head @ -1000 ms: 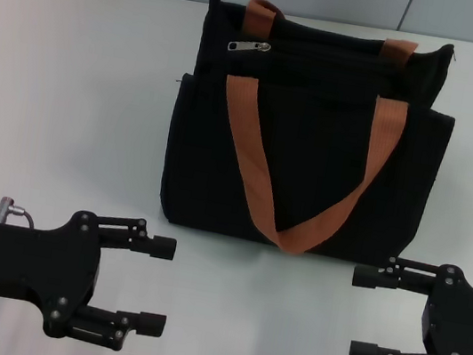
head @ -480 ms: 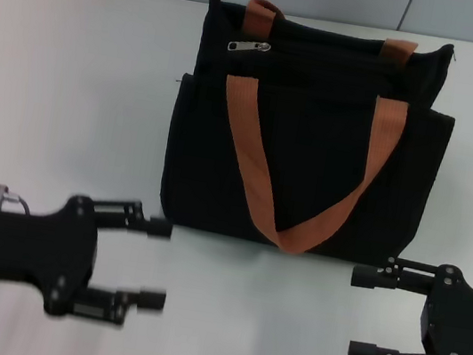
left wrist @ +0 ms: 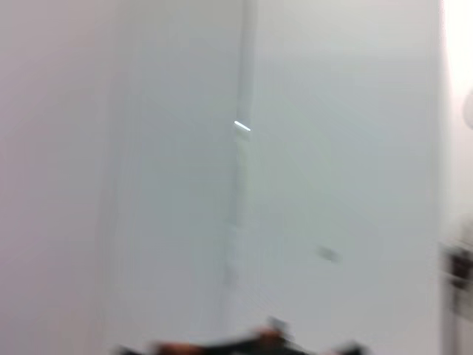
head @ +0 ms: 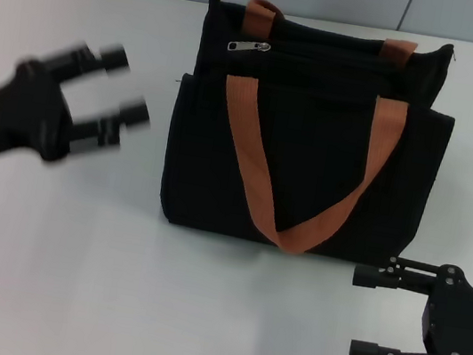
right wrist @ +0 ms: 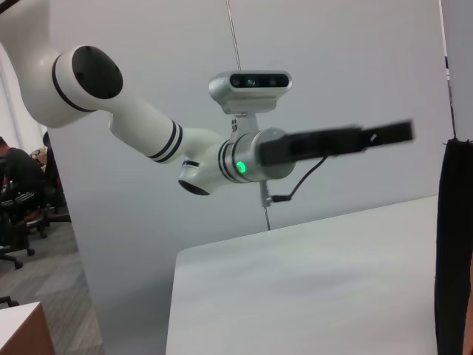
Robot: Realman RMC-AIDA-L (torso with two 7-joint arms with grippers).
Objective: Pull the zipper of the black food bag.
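Standing upright at table [head: 44, 255] centre: black bag [head: 304, 175], zipper [head: 249, 46] at its 11 o'clock top corner, orange straps [head: 255, 176] draped down the front. Left gripper [head: 127, 86], fingers spread, empty, raised at the bag's 9 o'clock, clear of the fabric. Right gripper [head: 368, 315], fingers parted, empty, parked at the bag's 5 o'clock.

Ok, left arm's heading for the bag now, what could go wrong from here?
The left gripper, open, is close beside the black food bag; it could nudge the bag instead of reaching the zipper. The zipper is small and lies flat, so it is easy to miss. The right gripper is off the bag, so a pull may drag it.
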